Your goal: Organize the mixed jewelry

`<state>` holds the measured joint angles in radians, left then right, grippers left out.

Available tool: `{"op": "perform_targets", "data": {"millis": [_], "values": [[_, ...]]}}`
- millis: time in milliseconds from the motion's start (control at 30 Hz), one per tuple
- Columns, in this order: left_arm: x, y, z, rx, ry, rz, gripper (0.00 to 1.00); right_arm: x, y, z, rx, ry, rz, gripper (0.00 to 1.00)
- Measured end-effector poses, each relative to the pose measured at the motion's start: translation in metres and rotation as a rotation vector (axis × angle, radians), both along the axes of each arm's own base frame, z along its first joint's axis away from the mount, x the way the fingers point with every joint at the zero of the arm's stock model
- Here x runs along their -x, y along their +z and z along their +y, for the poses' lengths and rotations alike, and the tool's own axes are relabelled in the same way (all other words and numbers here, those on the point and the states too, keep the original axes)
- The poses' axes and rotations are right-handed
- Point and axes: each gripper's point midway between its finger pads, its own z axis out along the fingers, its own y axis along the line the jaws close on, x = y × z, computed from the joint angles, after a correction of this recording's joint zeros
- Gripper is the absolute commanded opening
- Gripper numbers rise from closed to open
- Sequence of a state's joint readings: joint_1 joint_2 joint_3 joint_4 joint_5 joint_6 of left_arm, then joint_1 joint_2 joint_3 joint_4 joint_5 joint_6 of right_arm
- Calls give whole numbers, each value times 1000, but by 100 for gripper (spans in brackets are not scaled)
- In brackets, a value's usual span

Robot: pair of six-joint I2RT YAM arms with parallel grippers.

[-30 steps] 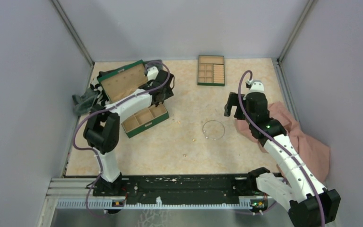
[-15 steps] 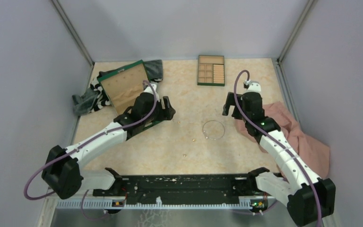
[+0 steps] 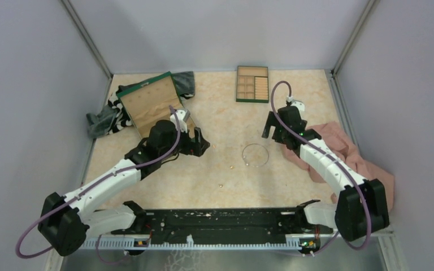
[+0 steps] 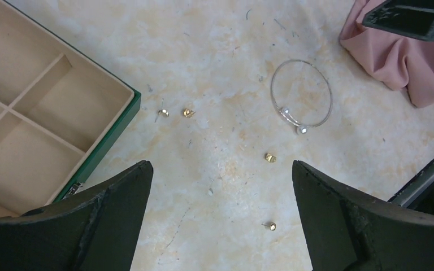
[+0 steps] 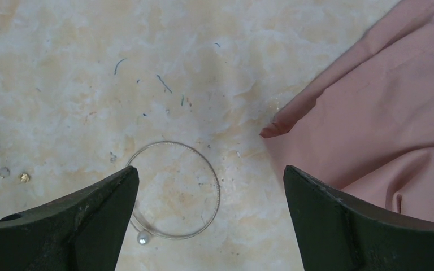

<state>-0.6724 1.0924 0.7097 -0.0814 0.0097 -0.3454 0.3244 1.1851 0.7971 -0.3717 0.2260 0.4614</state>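
Just below the spread right end effector (image 5: 209, 172), hoop (image 5: 218, 192) lies flat on the desk (image 3: 294, 84), right arm nearer; gold studs (image 4: 269, 157) sit under the spread left end effector (image 4: 221, 169).

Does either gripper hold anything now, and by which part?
Nothing is held. The left gripper and the right gripper stand open and empty; the wire hoop lies free on the table.

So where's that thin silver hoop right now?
In the overhead view the silver hoop lies flat on the table right of centre, just left of the pink cloth, with tiny gold pieces scattered to its left.
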Motion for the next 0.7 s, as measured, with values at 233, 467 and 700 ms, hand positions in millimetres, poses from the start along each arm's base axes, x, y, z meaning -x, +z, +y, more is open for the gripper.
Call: {"op": "perform_targets", "data": {"millis": [233,467,700], "values": [[-11,44,0,35,34,-76,99,-35,-3,5,-31,-167,92,99],[-13,82,13,25,80,-141,99,-94,5,29,-134,-305,129,99],[-12,77,30,-42,126,-130,99,-117,-2,47,-215,-347,157,99]]}}
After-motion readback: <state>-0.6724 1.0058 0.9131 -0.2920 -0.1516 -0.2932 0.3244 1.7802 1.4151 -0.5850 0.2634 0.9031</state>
